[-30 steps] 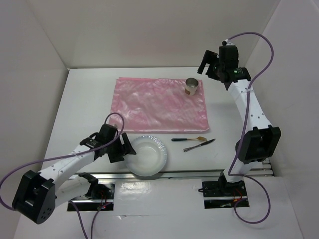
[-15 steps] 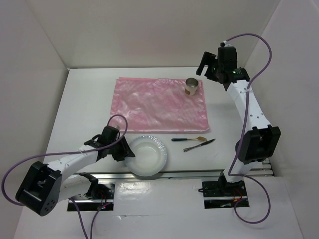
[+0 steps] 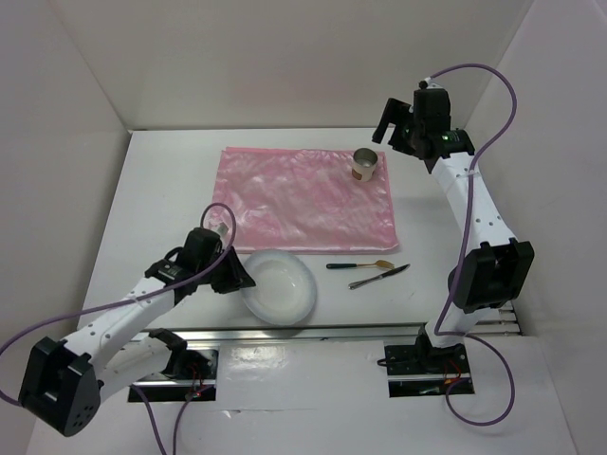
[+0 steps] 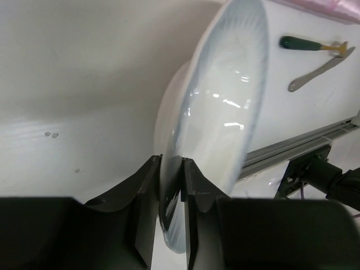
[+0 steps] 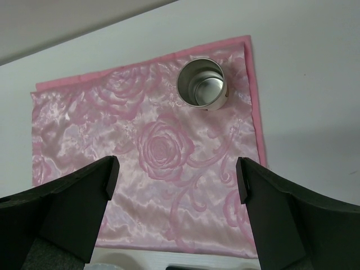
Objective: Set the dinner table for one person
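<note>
A white plate (image 3: 280, 287) is near the front of the dinner table (image 3: 161, 209), tilted with its left rim raised. My left gripper (image 3: 239, 278) is shut on that rim; the left wrist view shows the plate (image 4: 219, 112) edge-on, pinched between the fingers of the left gripper (image 4: 170, 163). A pink rose-patterned mat (image 3: 303, 199) lies mid-table with a metal cup (image 3: 364, 164) upright on its far right corner. My right gripper (image 3: 387, 121) hangs open and empty, high beside the cup (image 5: 202, 83), over the mat (image 5: 157, 169).
A dark-handled spoon (image 3: 360, 265) and a silver utensil (image 3: 379, 276) lie right of the plate, just in front of the mat. White walls enclose the table on three sides. A metal rail (image 3: 360, 330) runs along the near edge.
My left gripper has closed onto the plate's left rim and raised it, so the plate now tilts and sits slightly farther back. The right arm has stayed put.
</note>
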Controlling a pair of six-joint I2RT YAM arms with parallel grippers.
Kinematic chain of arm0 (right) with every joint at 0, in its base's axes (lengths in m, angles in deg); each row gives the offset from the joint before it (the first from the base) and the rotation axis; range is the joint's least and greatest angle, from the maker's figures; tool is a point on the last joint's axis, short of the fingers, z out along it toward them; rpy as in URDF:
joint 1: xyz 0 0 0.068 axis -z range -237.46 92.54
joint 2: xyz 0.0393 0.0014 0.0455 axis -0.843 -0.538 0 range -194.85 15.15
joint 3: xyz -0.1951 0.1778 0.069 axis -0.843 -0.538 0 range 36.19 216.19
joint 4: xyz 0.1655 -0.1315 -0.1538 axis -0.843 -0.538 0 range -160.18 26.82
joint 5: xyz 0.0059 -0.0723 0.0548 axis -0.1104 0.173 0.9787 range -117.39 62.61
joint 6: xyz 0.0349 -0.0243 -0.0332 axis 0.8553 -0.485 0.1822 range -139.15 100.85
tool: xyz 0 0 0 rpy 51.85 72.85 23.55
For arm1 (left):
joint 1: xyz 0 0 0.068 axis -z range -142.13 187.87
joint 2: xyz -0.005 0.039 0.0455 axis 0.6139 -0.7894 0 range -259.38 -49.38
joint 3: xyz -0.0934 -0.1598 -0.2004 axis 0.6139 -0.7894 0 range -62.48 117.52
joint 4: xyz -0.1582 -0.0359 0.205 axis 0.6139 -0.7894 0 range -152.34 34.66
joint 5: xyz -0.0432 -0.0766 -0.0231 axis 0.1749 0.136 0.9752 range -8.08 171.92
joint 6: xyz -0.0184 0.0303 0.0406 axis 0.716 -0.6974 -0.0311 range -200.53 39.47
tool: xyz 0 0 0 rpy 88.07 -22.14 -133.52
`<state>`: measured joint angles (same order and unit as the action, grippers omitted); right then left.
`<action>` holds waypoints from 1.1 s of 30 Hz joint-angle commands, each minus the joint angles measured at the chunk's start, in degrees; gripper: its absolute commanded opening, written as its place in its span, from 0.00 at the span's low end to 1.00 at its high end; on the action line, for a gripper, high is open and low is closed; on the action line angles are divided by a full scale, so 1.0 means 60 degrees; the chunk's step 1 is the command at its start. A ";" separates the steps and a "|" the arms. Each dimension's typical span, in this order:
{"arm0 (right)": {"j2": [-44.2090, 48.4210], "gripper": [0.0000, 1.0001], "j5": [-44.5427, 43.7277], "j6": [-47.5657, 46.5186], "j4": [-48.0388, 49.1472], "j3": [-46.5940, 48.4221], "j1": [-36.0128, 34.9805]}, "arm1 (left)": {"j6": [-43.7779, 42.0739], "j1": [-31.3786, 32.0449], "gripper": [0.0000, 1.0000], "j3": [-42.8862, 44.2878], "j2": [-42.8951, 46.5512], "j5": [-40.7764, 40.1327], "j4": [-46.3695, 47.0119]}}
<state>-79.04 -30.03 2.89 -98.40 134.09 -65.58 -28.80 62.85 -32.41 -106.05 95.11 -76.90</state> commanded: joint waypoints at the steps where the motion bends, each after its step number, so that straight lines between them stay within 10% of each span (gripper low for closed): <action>1: 0.0596 0.98 -0.0088 0.0062 0.0172 0.0088 -0.0112 | -0.0359 -0.0016 0.00 0.1094 0.0610 0.0086 -0.0595; 17: 0.0874 0.98 -0.0293 0.0062 -0.0004 0.0176 -0.0112 | -0.1471 -0.0118 0.00 0.4478 0.0174 0.0601 -0.0947; 33: 0.1723 0.98 -0.0380 -0.0041 -0.0194 -0.0804 -0.0112 | -0.1107 -0.1890 0.00 0.7645 -0.6154 0.3205 0.3049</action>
<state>-72.59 -31.23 2.85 -98.86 130.49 -65.73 -39.34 52.31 8.63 -140.95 104.97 -72.31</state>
